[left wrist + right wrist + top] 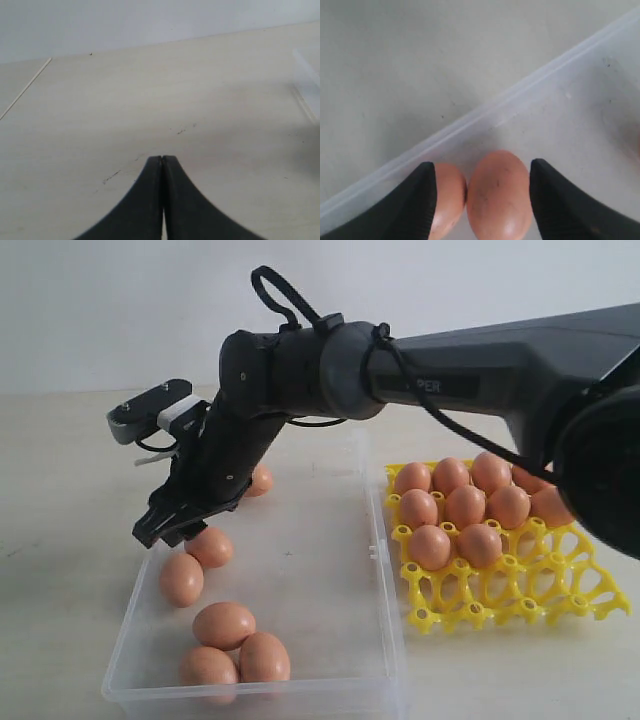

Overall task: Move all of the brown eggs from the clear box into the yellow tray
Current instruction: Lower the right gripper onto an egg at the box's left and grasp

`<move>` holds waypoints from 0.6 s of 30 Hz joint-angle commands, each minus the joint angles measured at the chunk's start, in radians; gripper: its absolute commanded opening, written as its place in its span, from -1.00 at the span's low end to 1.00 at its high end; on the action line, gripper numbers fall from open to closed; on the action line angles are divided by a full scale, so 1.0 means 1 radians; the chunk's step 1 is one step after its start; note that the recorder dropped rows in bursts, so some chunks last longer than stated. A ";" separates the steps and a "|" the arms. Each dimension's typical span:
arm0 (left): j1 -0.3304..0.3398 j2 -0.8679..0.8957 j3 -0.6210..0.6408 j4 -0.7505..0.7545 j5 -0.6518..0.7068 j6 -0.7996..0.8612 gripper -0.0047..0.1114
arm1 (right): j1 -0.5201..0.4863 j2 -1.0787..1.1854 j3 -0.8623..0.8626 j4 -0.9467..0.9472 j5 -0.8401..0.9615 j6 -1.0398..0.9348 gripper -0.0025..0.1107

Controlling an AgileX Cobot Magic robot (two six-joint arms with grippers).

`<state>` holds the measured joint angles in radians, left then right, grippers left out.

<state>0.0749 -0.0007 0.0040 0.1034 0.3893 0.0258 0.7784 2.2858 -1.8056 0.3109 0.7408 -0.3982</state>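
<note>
Several brown eggs lie in the clear box (386,570): a pair (181,578) at its left wall, three (223,625) near the front corner and one (260,480) at the back. My right gripper (163,529) reaches across and hangs low over the left pair. In the right wrist view it (482,167) stands open, with one egg (499,195) between its fingers and a second egg (449,197) touching that one, partly behind a finger. The yellow tray (520,602) on the right holds several eggs (465,505). My left gripper (162,158) is shut and empty over bare table.
The front rows of the yellow tray's cups hold nothing. The box wall (495,112) runs close beside the two eggs at my right gripper. A corner of the clear box (306,85) shows in the left wrist view. The right arm (450,370) spans above the box.
</note>
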 commanded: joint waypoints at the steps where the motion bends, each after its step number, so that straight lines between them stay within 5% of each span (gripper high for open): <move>1: -0.005 0.001 -0.004 0.000 -0.009 -0.004 -0.92 | 0.000 0.044 -0.069 -0.076 0.088 0.051 0.01; 18: -0.005 0.001 -0.004 0.000 -0.009 -0.004 -0.92 | 0.000 0.080 -0.109 -0.048 0.099 0.088 0.01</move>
<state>0.0749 -0.0007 0.0040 0.1034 0.3893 0.0258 0.7784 2.3575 -1.9068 0.2471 0.8431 -0.3177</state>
